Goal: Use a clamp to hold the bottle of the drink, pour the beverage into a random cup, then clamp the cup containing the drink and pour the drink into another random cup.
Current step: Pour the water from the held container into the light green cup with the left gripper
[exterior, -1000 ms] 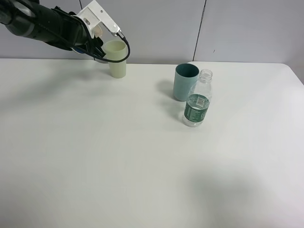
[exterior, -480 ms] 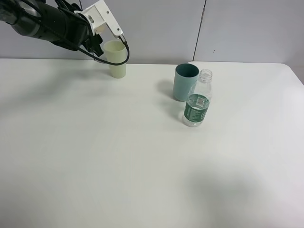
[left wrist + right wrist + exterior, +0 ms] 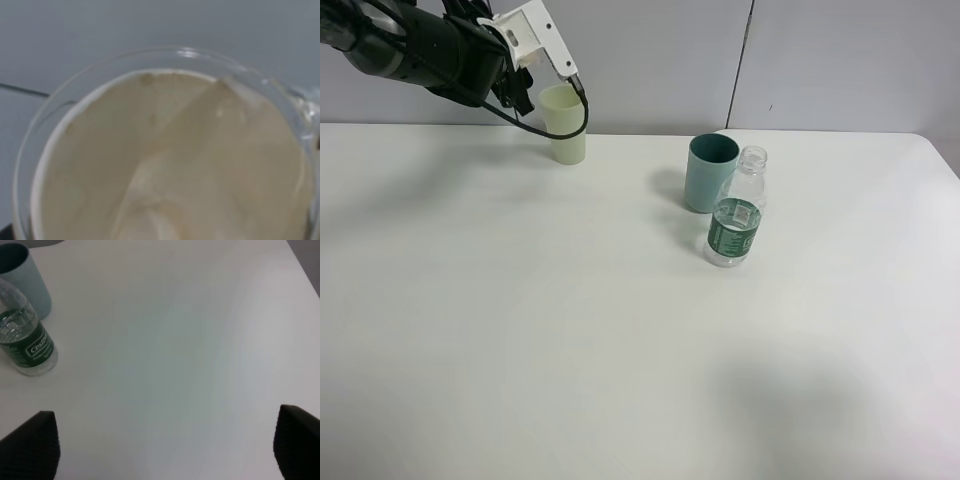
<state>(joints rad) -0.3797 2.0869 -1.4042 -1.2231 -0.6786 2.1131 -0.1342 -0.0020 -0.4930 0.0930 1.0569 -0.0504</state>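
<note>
The left claw [image 3: 527,100] is clenched on a clear cup, held up above and beside the pale green cup [image 3: 564,130]. I judge it to be pinching the clear cup's wall (the pads sit behind the arm's own bulk, so I cannot see the contact itself). The pale green cup stands upright at the far edge of the surface [image 3: 570,330], its base seemingly resting there. It is well apart from the teal cup [image 3: 710,175] and the uncapped water bottle [image 3: 734,228] over to the right. The right claw [image 3: 164,445] hangs released above bare surface near the bottle, with nothing between its fingertips.

As I read it, the bottle's part looks finished and the cup-to-cup pour is in hand. The next move calls for tipping the clear cup further, slowly, over the pale green one's mouth without knocking that cup.

The left wrist view is a blur of cup interior, so I cannot tell whether drink is in it. The teal cup's contents are hidden, the bottle's level is hard to read, and I cannot tell whether the bottle touches the teal cup.
</note>
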